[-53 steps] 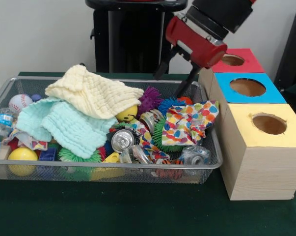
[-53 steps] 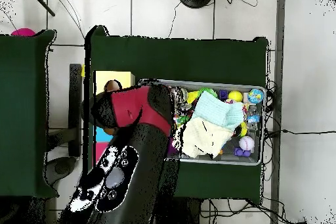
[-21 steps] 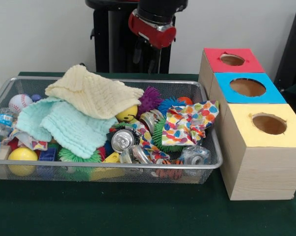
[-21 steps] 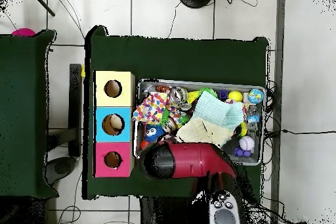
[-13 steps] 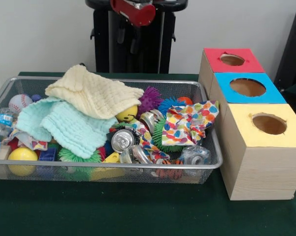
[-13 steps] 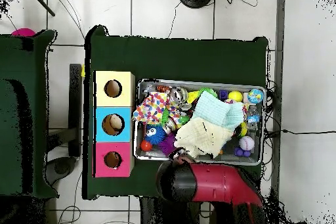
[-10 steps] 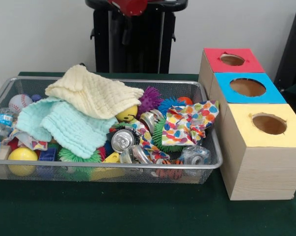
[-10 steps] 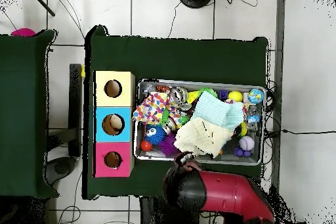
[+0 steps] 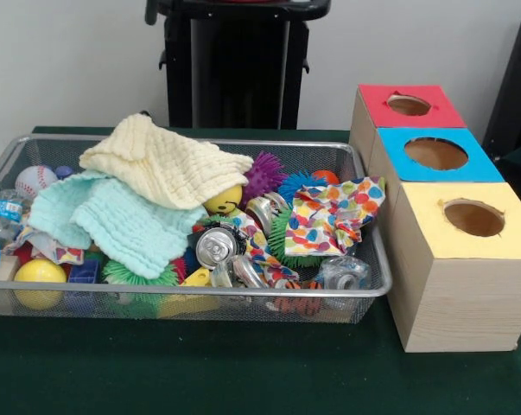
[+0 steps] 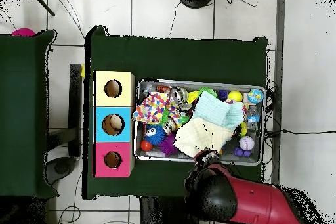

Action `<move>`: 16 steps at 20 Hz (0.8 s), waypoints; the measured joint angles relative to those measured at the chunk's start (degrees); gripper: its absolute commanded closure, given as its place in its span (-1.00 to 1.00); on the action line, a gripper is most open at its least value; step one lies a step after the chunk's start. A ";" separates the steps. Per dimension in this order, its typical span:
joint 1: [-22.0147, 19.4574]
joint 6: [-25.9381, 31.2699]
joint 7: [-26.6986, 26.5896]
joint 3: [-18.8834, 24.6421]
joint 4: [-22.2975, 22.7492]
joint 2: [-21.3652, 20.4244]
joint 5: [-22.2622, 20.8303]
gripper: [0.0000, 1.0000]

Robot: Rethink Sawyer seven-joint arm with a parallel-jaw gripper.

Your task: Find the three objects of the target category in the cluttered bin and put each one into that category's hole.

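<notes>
Overhead view: the gripper (image 10: 207,157), finger state impossible to tell, hangs at the edge of the bin (image 10: 262,129). The yellow cloth (image 10: 200,136) lies just beyond it; the boxes (image 10: 113,124) sit well off to one side.

From above, my arm (image 10: 243,201) hangs over the edge of the wire bin (image 9: 364,294) on my own side, beside the cream cloth (image 9: 165,164). That cloth and the mint cloth (image 9: 113,216) under it pile highest in the bin and cover its middle, so nothing below them can be reached straight down. Toward the boxes from the cream cloth, the dotted cloth (image 9: 333,212), cans (image 9: 215,246) and spiky balls (image 9: 262,177) lie lower and packed tight. The red box (image 9: 407,105), blue box (image 9: 435,153) and yellow box (image 9: 473,218) stand just beside the bin, holes facing up with open air over them. Bare green table (image 9: 243,372) lies before the bin.
</notes>
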 measured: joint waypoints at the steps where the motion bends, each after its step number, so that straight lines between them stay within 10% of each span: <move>1: -0.32 0.45 -0.46 0.32 -0.25 -0.12 -0.01 -1.00; 16: -5.29 3.77 -7.50 7.51 -10.81 8.03 -3.14 -1.00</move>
